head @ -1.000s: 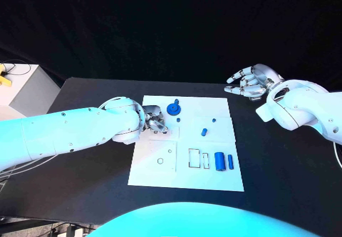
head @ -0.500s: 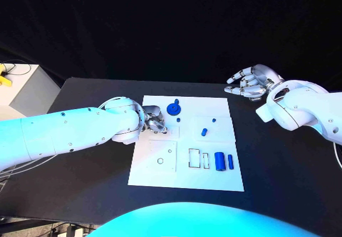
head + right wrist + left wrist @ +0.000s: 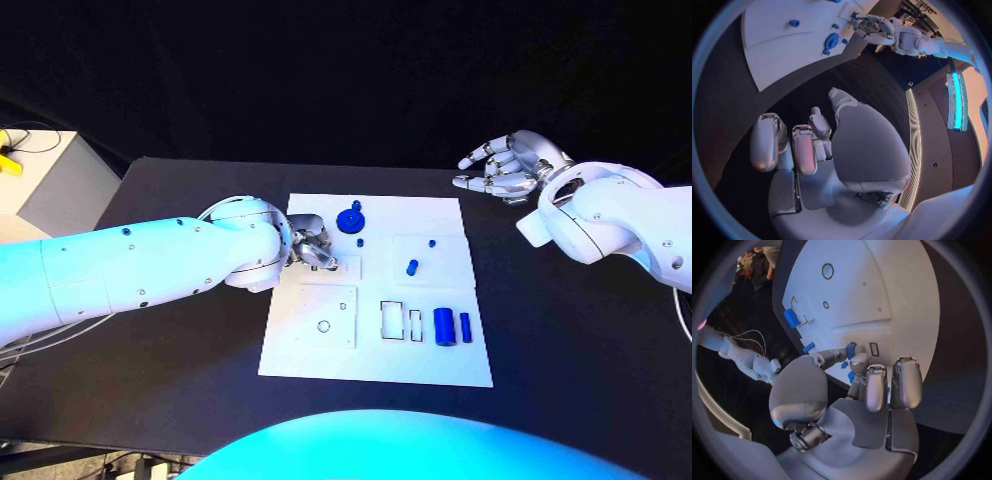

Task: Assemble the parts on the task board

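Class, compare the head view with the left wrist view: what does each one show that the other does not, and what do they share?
Only the head view takes in the whole task board at once, with the right hand held open above the black table, away from the board.

Only the left wrist view shows close up a small blue part at the left hand's fingertips.

Both show the left hand over the board and the large blue cylinder.
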You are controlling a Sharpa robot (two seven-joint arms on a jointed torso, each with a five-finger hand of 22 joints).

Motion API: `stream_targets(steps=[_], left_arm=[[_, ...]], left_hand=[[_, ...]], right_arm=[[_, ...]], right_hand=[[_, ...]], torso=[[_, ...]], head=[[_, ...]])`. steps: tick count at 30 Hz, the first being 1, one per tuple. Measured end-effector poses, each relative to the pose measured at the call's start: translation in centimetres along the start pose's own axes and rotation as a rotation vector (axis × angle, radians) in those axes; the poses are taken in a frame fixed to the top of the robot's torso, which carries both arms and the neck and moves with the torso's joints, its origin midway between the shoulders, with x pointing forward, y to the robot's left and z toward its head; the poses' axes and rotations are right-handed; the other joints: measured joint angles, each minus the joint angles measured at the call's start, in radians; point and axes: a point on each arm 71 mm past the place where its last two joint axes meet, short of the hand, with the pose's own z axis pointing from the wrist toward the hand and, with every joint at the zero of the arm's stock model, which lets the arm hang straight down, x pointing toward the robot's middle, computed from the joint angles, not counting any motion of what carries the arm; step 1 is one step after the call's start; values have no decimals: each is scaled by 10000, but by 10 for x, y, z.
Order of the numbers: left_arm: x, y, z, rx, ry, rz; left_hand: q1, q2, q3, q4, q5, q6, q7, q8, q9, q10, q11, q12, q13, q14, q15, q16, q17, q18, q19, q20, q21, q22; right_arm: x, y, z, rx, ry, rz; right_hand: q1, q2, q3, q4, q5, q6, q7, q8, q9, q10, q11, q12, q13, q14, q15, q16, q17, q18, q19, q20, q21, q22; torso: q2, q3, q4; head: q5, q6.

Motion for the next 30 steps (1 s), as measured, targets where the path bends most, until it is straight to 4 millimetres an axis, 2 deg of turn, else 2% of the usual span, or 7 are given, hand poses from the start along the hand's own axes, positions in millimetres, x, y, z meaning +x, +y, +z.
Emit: stream_targets(steps=[3,7,12,17,30], left_arm=[[0,0,0,-3,12,6],[0,0,1,-12,47,23],[-1,-1,3,-23,107,56],[-2,-1,4,-39,148,75],[-2,-2,5,-65,167,79]], left_hand=[[0,0,0,0,0,0,1,0,0,36,32,0,15,0,0,25,0,0,22,22,0,15],[0,0,0,0,124,76,35,0,0,197,-15,122,129,0,0,59,0,0,58,16,49,86],[0,0,0,0,126,231,17,10,-1,327,-108,196,237,-1,-74,98,0,-1,142,2,69,105],[0,0,0,0,126,231,17,65,-1,327,-108,199,269,0,-74,98,0,-1,142,2,111,105],[-183,164,0,0,124,335,19,72,4,466,-178,261,364,-19,-126,147,0,0,218,-32,156,103]], right_arm=[[0,0,0,1,1,0],[0,0,0,6,-1,-1],[0,0,0,11,-1,-1],[0,-1,0,15,0,-1],[0,-1,0,18,14,-2]], right_hand=[[0,0,0,0,0,0,0,0,0,0,0,0,0,0,0,0,0,0,0,0,0,0],[0,0,0,0,0,0,0,0,0,0,0,0,0,0,0,0,-1,0,0,0,0,-1],[0,0,0,0,0,0,0,0,1,0,0,0,0,0,0,0,-1,0,0,0,0,-1],[0,0,0,0,0,0,0,0,1,0,0,0,1,0,0,0,-1,0,0,0,0,-1],[1,0,0,0,0,0,0,0,1,0,0,0,-12,0,0,0,-2,0,0,0,-53,7]], torso=[[0,0,-1],[-2,3,-2],[-3,3,-4],[-5,5,-7],[-9,11,-10]], head=[[0,0],[-7,0],[-17,0],[-30,0],[-68,0]])
